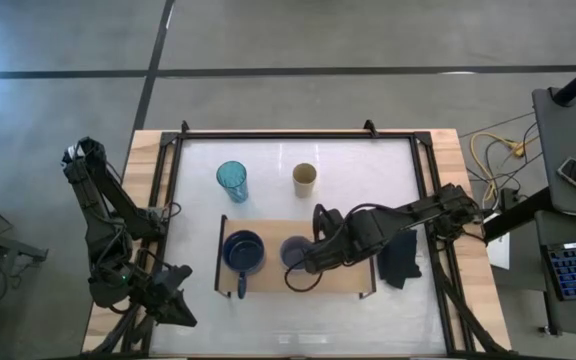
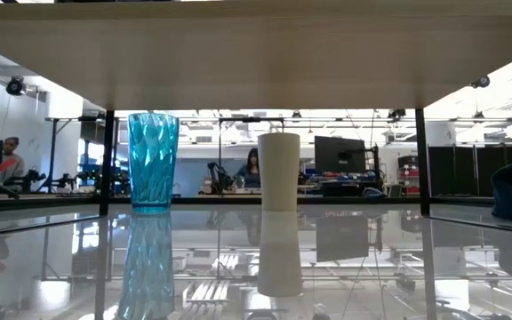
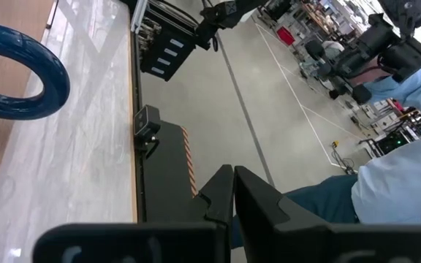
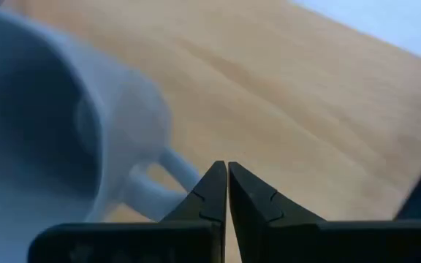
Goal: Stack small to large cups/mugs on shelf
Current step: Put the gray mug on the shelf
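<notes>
I see the grey mug [image 1: 295,252] on the shelf [image 1: 353,282] beside the navy mug [image 1: 243,250]. My right gripper [image 4: 227,169] sits at its handle, jaws closed, gripping nothing. Tumbler [image 1: 232,180] and tan cup [image 1: 305,180] stand behind on the table [image 1: 368,170]. My left gripper [image 3: 233,173] is closed, parked above the table's near-left corner. I can read no writing anywhere.

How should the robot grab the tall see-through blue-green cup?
Probably around its sides, near the middle, coming in level from its open side. The tall translucent teal tumbler stands upright on the white table, has no handle, and the tan handleless cup stands apart from it.
</notes>
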